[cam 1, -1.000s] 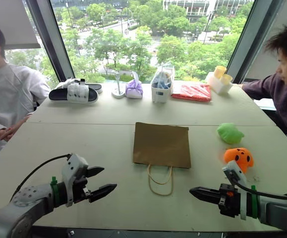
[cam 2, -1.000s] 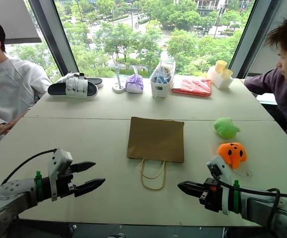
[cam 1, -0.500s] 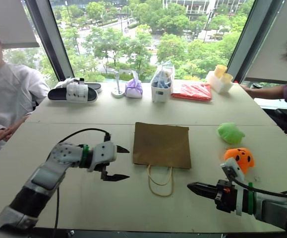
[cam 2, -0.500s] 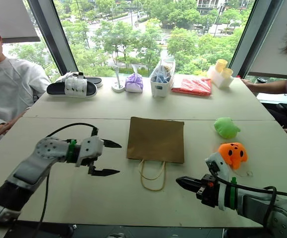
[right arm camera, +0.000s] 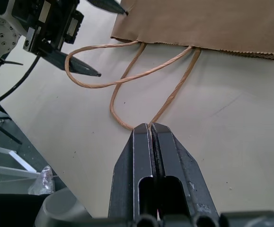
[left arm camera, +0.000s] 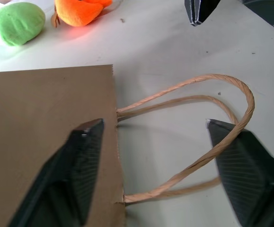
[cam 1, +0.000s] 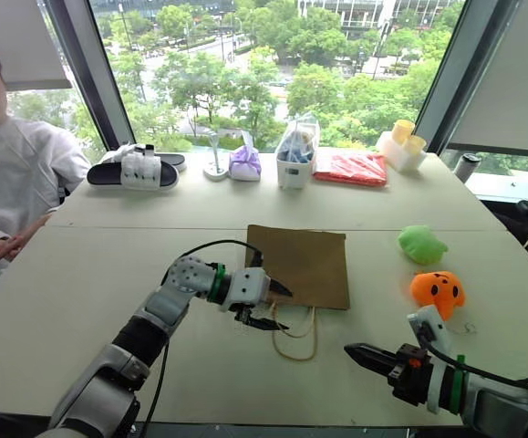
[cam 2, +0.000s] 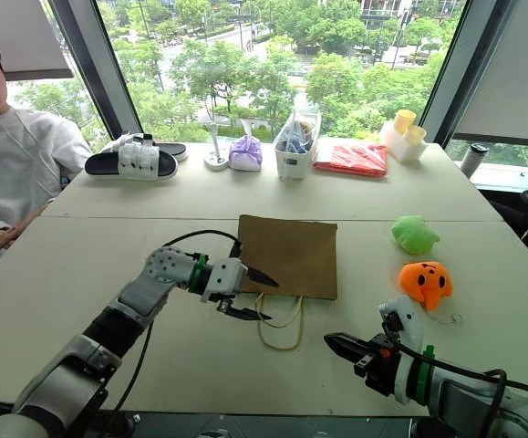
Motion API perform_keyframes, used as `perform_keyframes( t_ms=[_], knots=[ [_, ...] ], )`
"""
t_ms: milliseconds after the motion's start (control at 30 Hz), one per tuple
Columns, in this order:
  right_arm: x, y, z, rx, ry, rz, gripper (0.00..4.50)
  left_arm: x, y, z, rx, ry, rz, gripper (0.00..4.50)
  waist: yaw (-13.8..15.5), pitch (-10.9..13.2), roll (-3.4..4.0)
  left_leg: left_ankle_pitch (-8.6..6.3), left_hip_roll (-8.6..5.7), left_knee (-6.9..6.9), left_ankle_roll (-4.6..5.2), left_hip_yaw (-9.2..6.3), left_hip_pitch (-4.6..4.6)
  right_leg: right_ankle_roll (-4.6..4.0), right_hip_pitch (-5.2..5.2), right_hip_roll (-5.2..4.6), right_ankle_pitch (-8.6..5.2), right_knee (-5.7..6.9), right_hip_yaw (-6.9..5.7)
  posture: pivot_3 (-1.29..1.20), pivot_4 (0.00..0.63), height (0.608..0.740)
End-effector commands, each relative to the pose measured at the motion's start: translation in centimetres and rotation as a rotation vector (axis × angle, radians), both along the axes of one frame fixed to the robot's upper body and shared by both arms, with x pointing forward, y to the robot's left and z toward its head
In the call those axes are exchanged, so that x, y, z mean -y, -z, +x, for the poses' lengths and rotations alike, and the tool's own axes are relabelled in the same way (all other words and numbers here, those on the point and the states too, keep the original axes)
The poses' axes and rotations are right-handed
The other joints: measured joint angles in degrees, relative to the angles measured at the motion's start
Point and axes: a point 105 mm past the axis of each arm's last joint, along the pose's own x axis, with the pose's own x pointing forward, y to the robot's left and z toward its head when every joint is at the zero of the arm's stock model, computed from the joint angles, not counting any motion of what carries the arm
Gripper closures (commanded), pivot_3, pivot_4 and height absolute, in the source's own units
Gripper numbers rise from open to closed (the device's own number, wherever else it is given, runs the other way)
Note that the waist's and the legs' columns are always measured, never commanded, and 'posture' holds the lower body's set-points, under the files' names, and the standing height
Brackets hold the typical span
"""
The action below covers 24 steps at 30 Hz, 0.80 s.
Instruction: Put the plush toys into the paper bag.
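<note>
1. An office-like meeting room high up in a building.
2. A large pale tabletop with a person seated at its left.
3. Far windows overlook treetops and streets below.

head stereo: high, forward-down | wrists: close, share paper bag handles

Brown paper bag lies flat mid-table, twine handles toward the robot. Green plush and orange spotted plush sit off to its right, near each other.
</note>
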Motion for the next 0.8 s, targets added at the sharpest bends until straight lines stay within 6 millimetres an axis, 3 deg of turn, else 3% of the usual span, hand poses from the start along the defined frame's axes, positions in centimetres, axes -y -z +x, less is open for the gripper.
perform_keyframes(
  t_ms=[33, 100, 133, 267, 467, 800],
  knots=[
    [-0.8, -1.0, 0.0, 0.063, -0.013, 0.005, 4.50, 0.6, -1.3, 0.1, 0.011, 0.025, -0.049, 3.24, -0.02, 0.00, 0.00, 0.00, 0.00, 0.00, 0.00, 0.00, 0.00, 0.00, 0.00, 0.00, 0.00, 0.00, 0.00, 0.00, 0.150, 0.740],
    [-1.1, -1.2, 0.1, 0.077, -0.015, 0.010, 4.50, 1.2, -2.3, 0.4, -0.044, -0.011, -0.116, 4.21, -0.01, 0.00, 0.00, 0.00, 0.00, 0.00, 0.00, -0.01, 0.00, 0.00, 0.01, 0.00, 0.00, 0.00, 0.00, 0.00, 0.150, 0.740],
    [-1.5, -1.3, 0.3, 0.090, -0.017, 0.013, 4.50, 1.5, -3.1, 0.8, -0.082, -0.046, -0.166, 4.47, -0.02, 0.00, 0.00, 0.00, 0.00, 0.00, 0.00, -0.02, 0.00, 0.01, 0.01, 0.00, 0.00, 0.01, 0.00, 0.00, 0.150, 0.740],
    [-2.6, -1.8, 1.6, 0.165, 0.003, -0.013, 4.50, 2.3, -5.6, 2.6, -0.169, -0.178, -0.297, 4.47, -0.07, 0.00, -0.02, 0.00, -0.01, 0.05, 0.00, -0.12, 0.01, 0.02, 0.01, 0.02, 0.00, 0.09, -0.02, 0.00, 0.150, 0.740],
    [-3.5, -2.6, 5.0, 0.308, 0.091, -0.069, 4.50, 3.0, -8.5, 3.0, -0.304, -0.236, -0.413, 4.47, -1.39, -0.02, -0.02, 0.04, -0.04, 0.05, -0.06, -0.20, 0.04, 0.04, 0.03, 0.06, -0.01, 0.17, -0.08, 0.00, 0.150, 0.740],
    [-3.7, -2.3, 8.7, 0.390, 0.171, -0.112, 4.50, 3.7, -9.5, 2.3, -0.402, -0.232, -0.457, 4.47, -1.59, -0.03, 0.00, 0.09, -0.06, 0.04, -0.15, -0.24, 0.06, 0.03, -0.01, 0.08, 0.00, 0.26, -0.07, 0.00, 0.150, 0.740]
  ],
)
